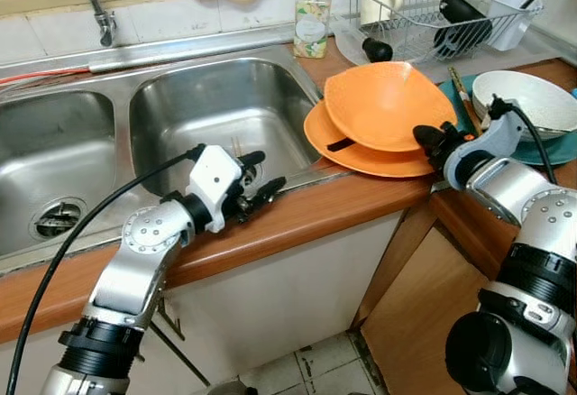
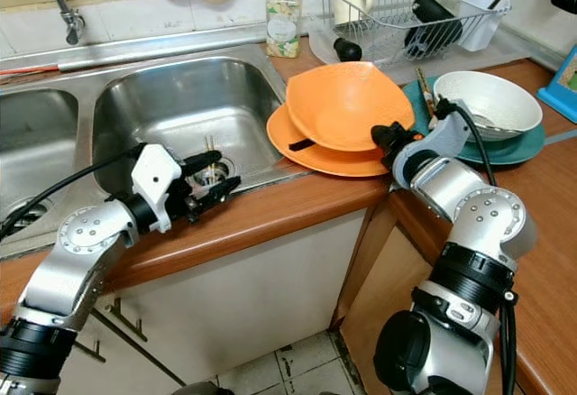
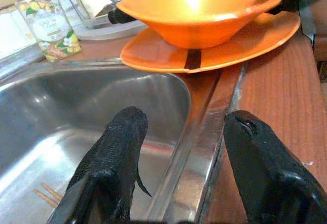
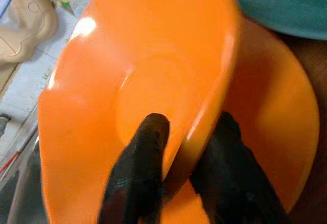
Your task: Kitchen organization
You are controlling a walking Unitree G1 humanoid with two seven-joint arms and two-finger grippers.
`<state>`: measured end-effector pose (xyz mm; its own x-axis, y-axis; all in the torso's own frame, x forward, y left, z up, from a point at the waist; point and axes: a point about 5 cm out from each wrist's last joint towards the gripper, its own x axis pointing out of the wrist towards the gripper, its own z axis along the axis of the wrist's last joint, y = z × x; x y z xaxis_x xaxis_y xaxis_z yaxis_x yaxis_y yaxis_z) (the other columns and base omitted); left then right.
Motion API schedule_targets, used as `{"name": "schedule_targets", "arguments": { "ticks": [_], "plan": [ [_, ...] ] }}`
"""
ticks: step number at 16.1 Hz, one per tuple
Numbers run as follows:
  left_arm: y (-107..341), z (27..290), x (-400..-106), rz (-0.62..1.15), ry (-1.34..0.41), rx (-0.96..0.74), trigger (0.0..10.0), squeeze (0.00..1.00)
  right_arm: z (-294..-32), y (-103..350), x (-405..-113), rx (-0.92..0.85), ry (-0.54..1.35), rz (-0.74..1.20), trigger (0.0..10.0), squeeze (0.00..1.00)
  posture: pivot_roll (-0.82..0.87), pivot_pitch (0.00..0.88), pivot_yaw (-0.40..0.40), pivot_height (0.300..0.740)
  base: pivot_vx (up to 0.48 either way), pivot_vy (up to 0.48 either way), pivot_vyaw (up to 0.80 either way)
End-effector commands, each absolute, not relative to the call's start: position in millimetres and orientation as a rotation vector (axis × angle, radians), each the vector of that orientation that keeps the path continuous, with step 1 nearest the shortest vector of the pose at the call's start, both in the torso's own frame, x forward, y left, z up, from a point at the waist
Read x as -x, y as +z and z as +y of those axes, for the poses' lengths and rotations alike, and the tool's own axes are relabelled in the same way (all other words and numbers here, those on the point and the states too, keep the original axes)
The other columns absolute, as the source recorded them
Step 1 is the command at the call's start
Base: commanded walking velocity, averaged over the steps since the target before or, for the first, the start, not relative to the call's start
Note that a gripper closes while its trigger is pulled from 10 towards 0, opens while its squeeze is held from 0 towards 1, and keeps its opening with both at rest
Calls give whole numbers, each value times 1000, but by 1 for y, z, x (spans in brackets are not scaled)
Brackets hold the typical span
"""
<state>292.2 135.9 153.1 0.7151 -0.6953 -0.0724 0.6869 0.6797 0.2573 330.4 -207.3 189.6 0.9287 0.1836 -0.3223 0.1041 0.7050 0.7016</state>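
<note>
Right gripper (image 2: 389,138) pinching the near rim of the tilted orange bowl (image 2: 356,105) above the orange plate (image 2: 315,153), left gripper (image 1: 261,179) spread empty astride the sink (image 1: 212,115) edge, basin open beyond.

Bowl (image 1: 388,102) on plate (image 1: 361,151), right of sink (image 1: 216,115), before rack (image 1: 433,7).

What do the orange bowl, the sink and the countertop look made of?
Orange bowl: glossy, likely plastic or melamine, with a bright glare spot. Sink: brushed stainless steel, grey with soft reflections. Countertop: reddish wood or wood-look laminate, faint grain.
</note>
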Motion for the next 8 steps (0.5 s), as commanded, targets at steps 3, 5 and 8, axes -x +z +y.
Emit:
{"name": "schedule_targets", "arguments": {
  "ticks": [3, 5, 8],
  "plan": [
    [156, 134, -292, -39, -779, -291, 10000, 0, -204, 187, -331, -824, 55, 400, 0, 0, -171, 0, 22, 740, 0, 0, 0],
    [157, 132, -293, -41, -772, -289, 10000, 0, -204, 189, -331, -838, 55, 380, 0, 0, -169, 0, 21, 740, 0, 0, 0],
    [162, 131, -297, -65, -741, -282, 10000, 0, -208, 201, -334, -856, 45, 292, 0, 0, -169, 0, 22, 740, 0, 0, 0]
  ]
}}
